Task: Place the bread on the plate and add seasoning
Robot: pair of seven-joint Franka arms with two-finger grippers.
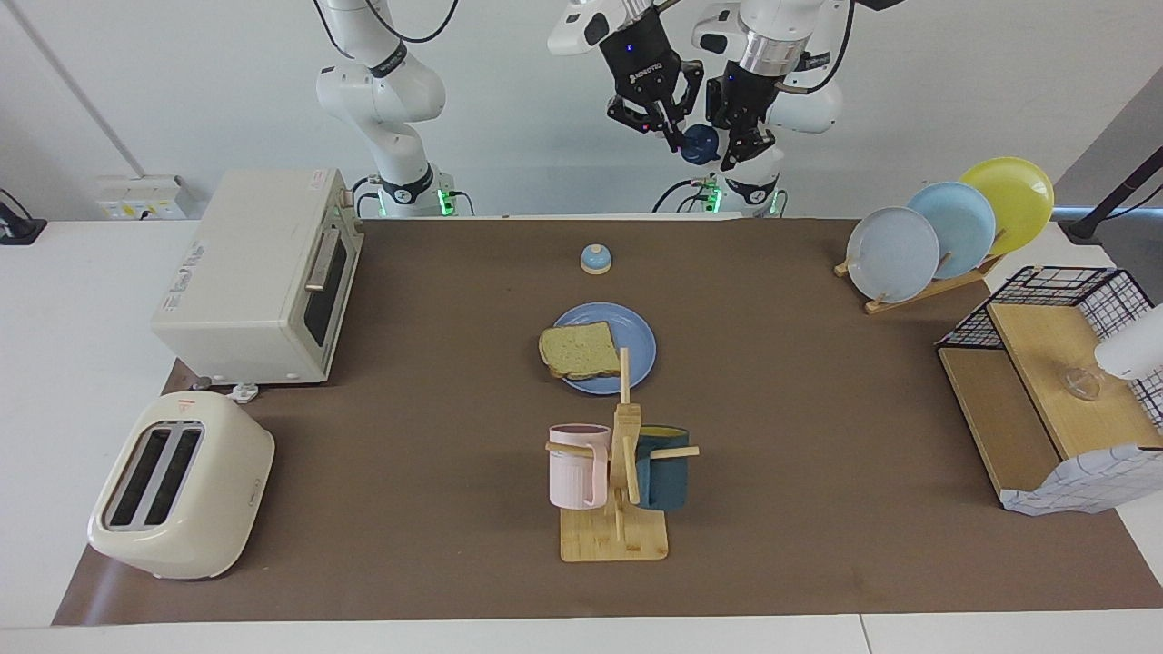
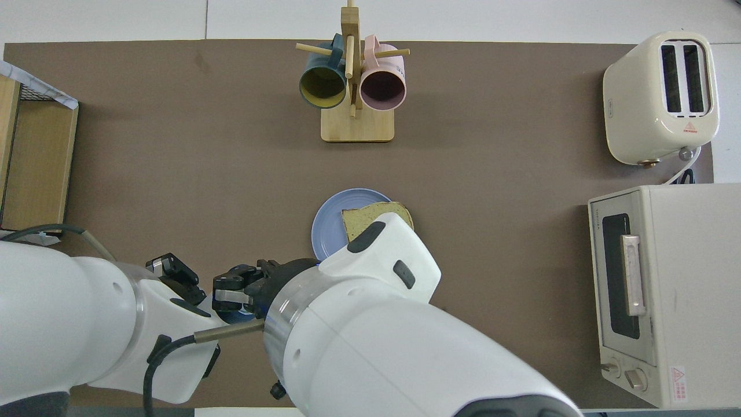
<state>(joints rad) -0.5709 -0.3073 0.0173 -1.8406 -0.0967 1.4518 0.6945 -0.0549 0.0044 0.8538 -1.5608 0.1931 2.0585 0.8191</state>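
Note:
The bread (image 1: 579, 350) lies flat on the blue plate (image 1: 638, 352) mid-table, overhanging its rim toward the right arm's end. In the overhead view the right arm covers part of the bread (image 2: 365, 214) and plate (image 2: 325, 231). High in the air over the table's edge at the robots' end, my left gripper (image 1: 738, 150) is shut on the seasoning (image 1: 700, 143). The bottle's dark blue cap points toward my right gripper (image 1: 677, 138), whose shut fingertips pinch the cap's edge. From overhead only a sliver of the cap (image 2: 237, 317) shows under the right gripper (image 2: 233, 289).
A small blue-topped bell (image 1: 595, 259) sits between the plate and the robots. A mug rack (image 1: 622, 472) stands farther out. A toaster oven (image 1: 263, 272) and toaster (image 1: 177, 481) fill the right arm's end. A rack of upright plates (image 1: 945, 227) and a wire shelf (image 1: 1054, 381) stand at the left arm's end.

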